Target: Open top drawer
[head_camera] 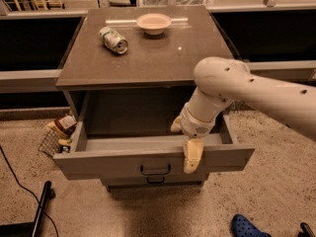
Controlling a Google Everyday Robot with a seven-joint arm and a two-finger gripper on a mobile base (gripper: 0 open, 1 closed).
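The top drawer (113, 163) of a grey-brown cabinet stands pulled far out toward me, its inside showing and bare. Its flat front carries a small dark bar handle (155, 170) at the centre. My gripper (185, 144) hangs from the white arm that comes in from the right. It sits over the drawer's front edge, right of the handle. One cream finger (192, 155) lies down the outside of the front panel and the other (176, 125) is inside the drawer. A narrower drawer (155, 180) shows just below.
On the cabinet top (148, 58) lie a crushed can (113, 39) and a pale bowl (154, 22). A wire basket with packets (58, 135) sits on the floor at the left. A black cable (19, 181) and stand (37, 211) are at bottom left, a blue shoe (247, 227) at bottom right.
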